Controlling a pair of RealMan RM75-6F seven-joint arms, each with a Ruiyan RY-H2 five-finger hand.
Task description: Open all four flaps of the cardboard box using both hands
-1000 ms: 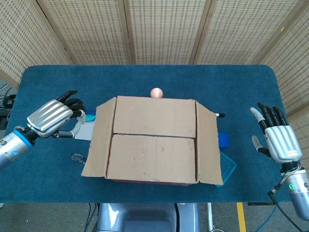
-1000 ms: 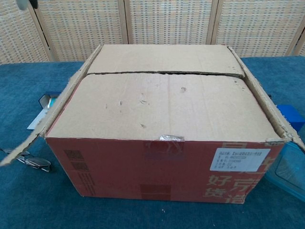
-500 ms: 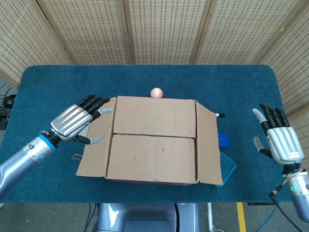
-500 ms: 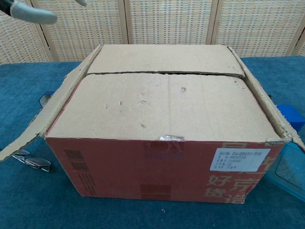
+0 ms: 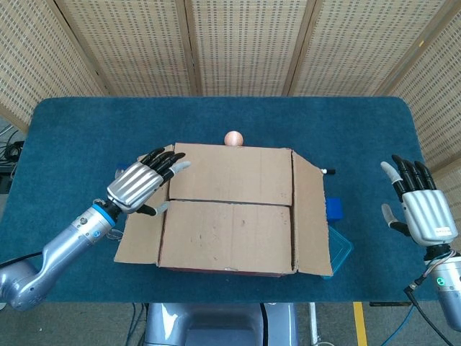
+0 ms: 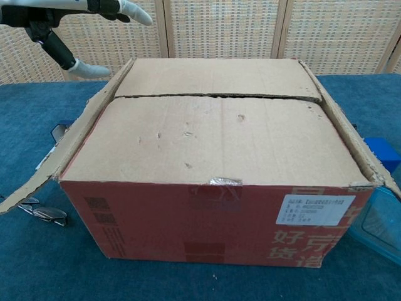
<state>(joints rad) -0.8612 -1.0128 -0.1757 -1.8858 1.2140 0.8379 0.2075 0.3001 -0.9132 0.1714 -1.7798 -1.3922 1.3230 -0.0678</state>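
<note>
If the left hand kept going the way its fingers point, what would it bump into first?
Probably the box's far top flap. The left hand hovers over the open left flap, fingers aimed right and away; its height above is unclear, so it might pass over.

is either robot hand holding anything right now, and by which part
Nothing is held. The left robot hand hovers with fingers spread over the left flap of the cardboard box; the right robot hand is open, away from the box.

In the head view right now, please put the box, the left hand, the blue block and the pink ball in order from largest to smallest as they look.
1. Box
2. Left hand
3. Blue block and pink ball: they look about alike, and both are partly hidden by the box, so I do not rank them.
</note>
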